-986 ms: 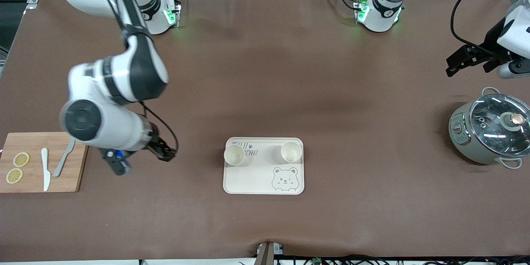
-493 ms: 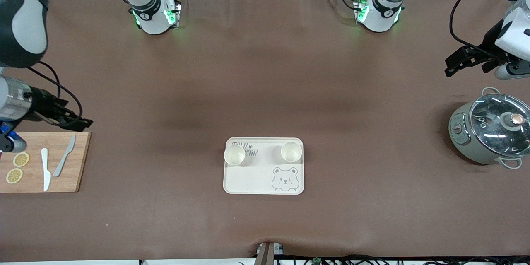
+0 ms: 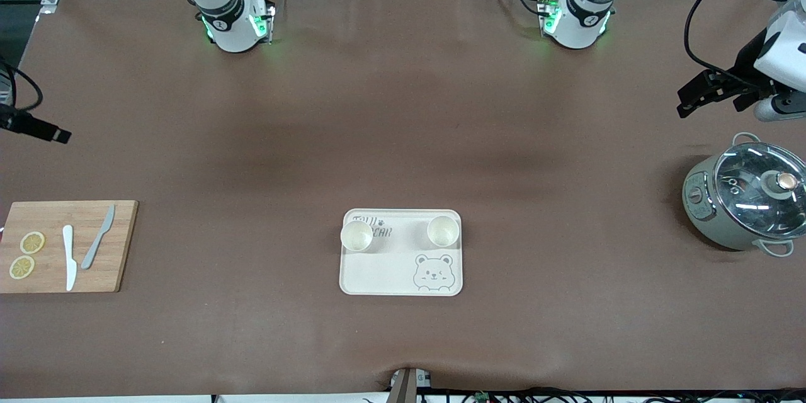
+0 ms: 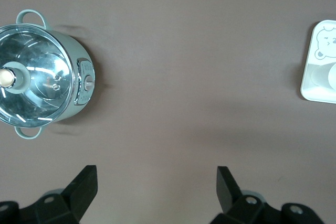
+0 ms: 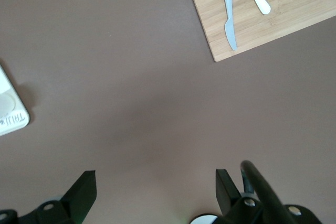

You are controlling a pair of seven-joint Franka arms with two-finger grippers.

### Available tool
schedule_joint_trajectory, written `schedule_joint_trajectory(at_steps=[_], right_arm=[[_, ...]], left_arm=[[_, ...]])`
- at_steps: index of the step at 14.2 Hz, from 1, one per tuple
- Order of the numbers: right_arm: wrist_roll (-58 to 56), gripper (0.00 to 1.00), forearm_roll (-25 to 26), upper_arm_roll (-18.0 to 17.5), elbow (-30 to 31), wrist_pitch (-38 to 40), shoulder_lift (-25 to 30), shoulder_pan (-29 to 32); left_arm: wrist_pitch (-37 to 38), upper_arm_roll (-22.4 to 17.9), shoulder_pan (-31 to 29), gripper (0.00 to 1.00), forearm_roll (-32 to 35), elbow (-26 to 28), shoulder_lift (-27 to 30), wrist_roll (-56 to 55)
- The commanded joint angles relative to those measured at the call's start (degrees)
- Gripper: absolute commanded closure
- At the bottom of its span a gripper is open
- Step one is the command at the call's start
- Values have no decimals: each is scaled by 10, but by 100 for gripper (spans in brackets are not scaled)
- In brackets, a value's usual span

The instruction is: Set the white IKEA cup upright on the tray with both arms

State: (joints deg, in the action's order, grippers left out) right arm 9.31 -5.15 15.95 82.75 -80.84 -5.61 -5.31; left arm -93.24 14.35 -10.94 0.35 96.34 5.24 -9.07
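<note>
Front view, two cups [image 3: 357,236] upright on tray [image 3: 401,277], well apart from both grippers' fingers, left gripper [image 4: 156,182] and right gripper [image 5: 156,184] spread, empty.

1. Wooden cutting board [image 3: 66,246] lies at the right arm's end of the brown desk [image 3: 403,126].
2. On it: two lemon slices [image 3: 26,254], white knife [image 3: 68,257], grey knife [image 3: 97,237].
3. Grey-green pot [image 3: 743,203] with glass lid [image 3: 760,184] stands at the left arm's end.

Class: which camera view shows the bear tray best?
The front view: the whole tray shows, both cups on it. The left wrist view catches one end with the bear face; the right wrist view only a lettered corner.
</note>
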Motion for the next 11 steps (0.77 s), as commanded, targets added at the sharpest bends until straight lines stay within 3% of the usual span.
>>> schedule_joint_trajectory(at_steps=[1,3,6,8,11], right_arm=[[-50,0,18,-14,59,-20,49,-3],[-104,0,22,-14,47,-21,44,-2],[-109,0,65,-16,30,-23,41,-24],[-109,0,62,-15,32,-26,40,-19],[-109,0,62,-15,32,-27,39,-22]], left_arm=[[-3,2,-1,0,-4,-4,5,0],[-4,3,-1,0,-4,-5,5,0],[-4,10,-1,0,-6,-10,6,0],[-3,18,-1,0,-8,-10,6,0],[1,-18,56,0,-4,-6,7,-2]])
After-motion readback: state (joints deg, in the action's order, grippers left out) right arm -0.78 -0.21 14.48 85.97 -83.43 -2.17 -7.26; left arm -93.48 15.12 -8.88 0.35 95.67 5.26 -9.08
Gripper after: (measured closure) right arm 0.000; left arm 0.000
